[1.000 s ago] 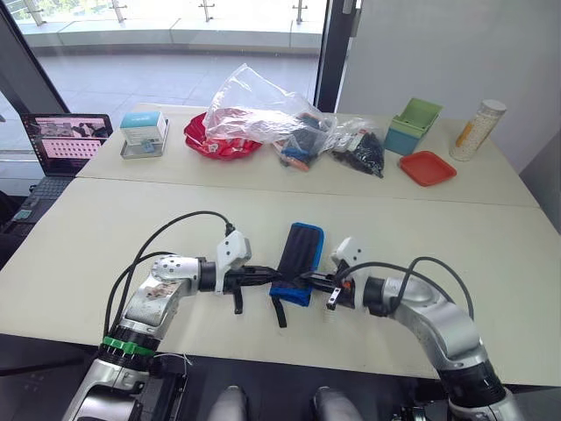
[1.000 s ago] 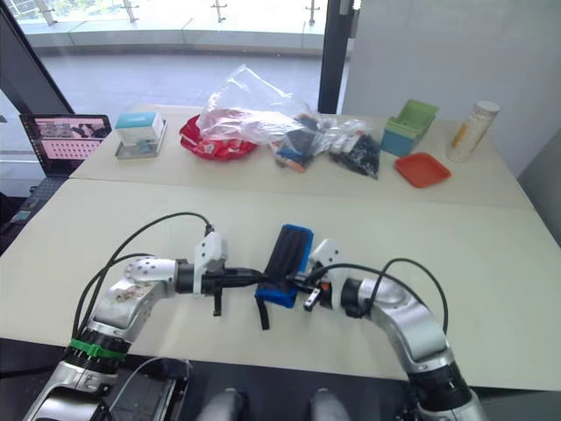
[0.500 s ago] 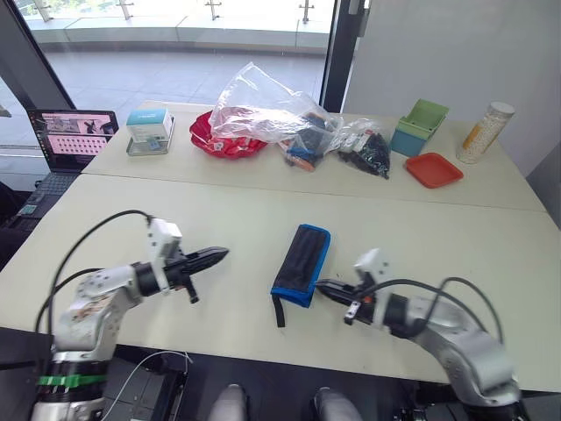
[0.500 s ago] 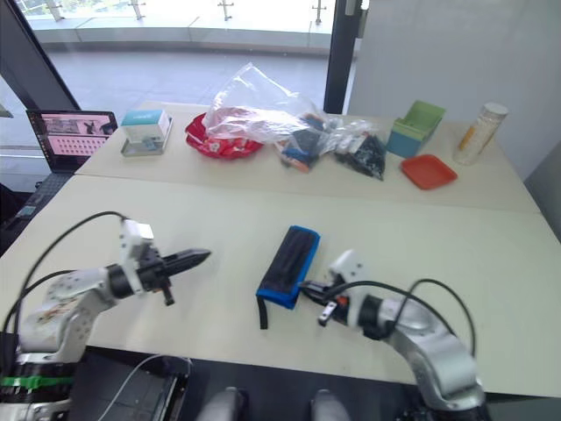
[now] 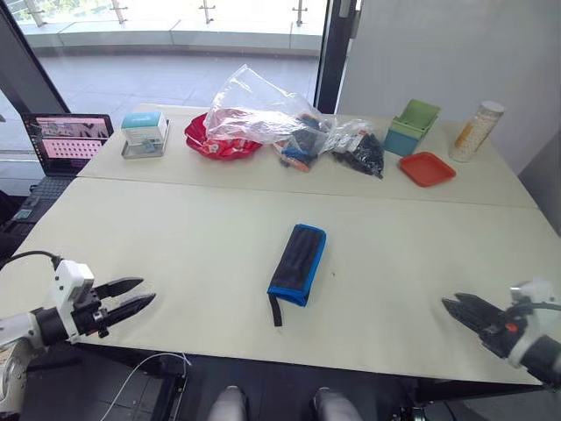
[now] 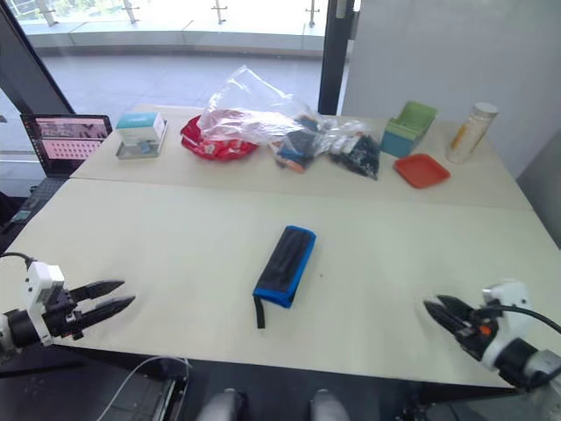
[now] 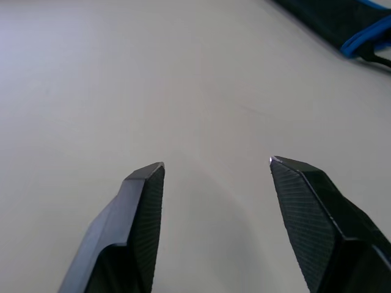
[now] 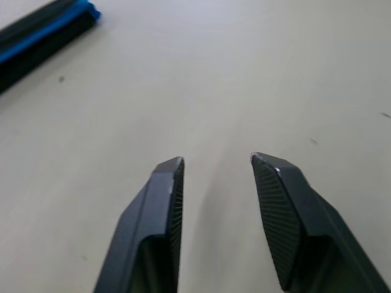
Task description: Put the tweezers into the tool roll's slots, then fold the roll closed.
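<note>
Lying folded at mid-worktop, the flat black fabric tool roll with blue edging (image 5: 298, 262) runs near-to-far, between the spread left gripper (image 5: 130, 295) and spread right gripper (image 5: 458, 306), roughly equidistant, both empty.

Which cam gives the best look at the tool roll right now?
Left eye view: the tool roll lies folded on the table, whole, strap included. Right eye view matches. The left wrist view catches one blue-edged corner; the right wrist view catches one end.

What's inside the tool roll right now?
The tool roll lies folded shut on the table; only black fabric, blue edging and its strap show. Tweezers and slots are covered, so its contents cannot be seen.
</note>
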Robot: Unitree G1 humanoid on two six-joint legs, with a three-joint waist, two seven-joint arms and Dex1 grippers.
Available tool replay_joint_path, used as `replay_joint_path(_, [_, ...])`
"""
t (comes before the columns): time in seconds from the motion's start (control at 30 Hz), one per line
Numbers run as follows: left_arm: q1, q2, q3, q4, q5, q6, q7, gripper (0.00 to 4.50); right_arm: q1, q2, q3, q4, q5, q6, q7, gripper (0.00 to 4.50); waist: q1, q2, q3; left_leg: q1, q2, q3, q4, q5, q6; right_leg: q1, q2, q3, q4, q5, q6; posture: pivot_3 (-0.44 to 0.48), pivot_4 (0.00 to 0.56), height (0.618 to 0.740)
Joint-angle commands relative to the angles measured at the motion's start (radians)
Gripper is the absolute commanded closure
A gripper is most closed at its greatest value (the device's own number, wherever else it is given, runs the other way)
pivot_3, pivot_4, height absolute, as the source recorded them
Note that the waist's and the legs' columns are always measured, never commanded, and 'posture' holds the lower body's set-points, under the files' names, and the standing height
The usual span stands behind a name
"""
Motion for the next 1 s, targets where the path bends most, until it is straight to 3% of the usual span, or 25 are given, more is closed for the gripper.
replay_joint_path(0.03, [-0.021, 0.02, 0.047, 0.077, -0.008, -0.063, -0.027, 0.38, -0.01, -0.021, -0.042, 0.086, -0.029, -0.132, 0.051, 1.29, -0.002, 0.0, 0.0, 0.0, 0.0, 0.0, 0.0, 0.0, 0.0, 0.0, 0.0, 0.0, 0.0, 0.0, 0.0, 0.0, 0.15, 0.723])
replay_joint_path(0.07, [-0.029, 0.022, 0.047, 0.102, -0.007, -0.075, -0.035, 0.02, -0.02, -0.026, -0.041, 0.107, -0.032, -0.151, 0.055, 0.92, -0.002, 0.0, 0.0, 0.0, 0.001, 0.001, 0.0, 0.0, 0.0, 0.0, 0.0, 0.0, -0.001, 0.0, 0.0, 0.0, 0.15, 0.723])
replay_joint_path(0.17, [-0.04, 0.021, 0.052, 0.153, -0.013, -0.101, -0.057, 0.0, -0.026, -0.027, -0.031, 0.134, -0.042, -0.194, 0.06, 0.02, -0.003, 0.0, 0.0, 0.001, 0.001, 0.002, 0.0, 0.0, 0.0, 0.0, 0.0, 0.001, 0.0, 0.0, 0.0, 0.0, 0.15, 0.723])
replay_joint_path(0.53, [-0.087, 0.035, 0.014, 0.334, 0.064, -0.21, -0.033, 0.0, -0.029, -0.031, 0.013, 0.16, -0.06, -0.226, 0.062, 0.02, 0.0, 0.0, 0.0, 0.001, 0.001, 0.002, 0.0, 0.0, 0.0, 0.0, 0.0, 0.001, 0.001, 0.0, 0.0, 0.0, 0.15, 0.723])
replay_joint_path(1.0, [-0.123, 0.03, -0.008, 0.339, 0.077, -0.215, -0.001, 0.0, -0.042, -0.029, 0.024, 0.162, -0.052, -0.202, 0.056, 0.02, -0.002, 0.0, 0.0, 0.002, 0.0, 0.002, 0.001, 0.0, 0.0, 0.0, 0.0, 0.001, 0.004, 0.0, 0.0, 0.0, 0.15, 0.723])
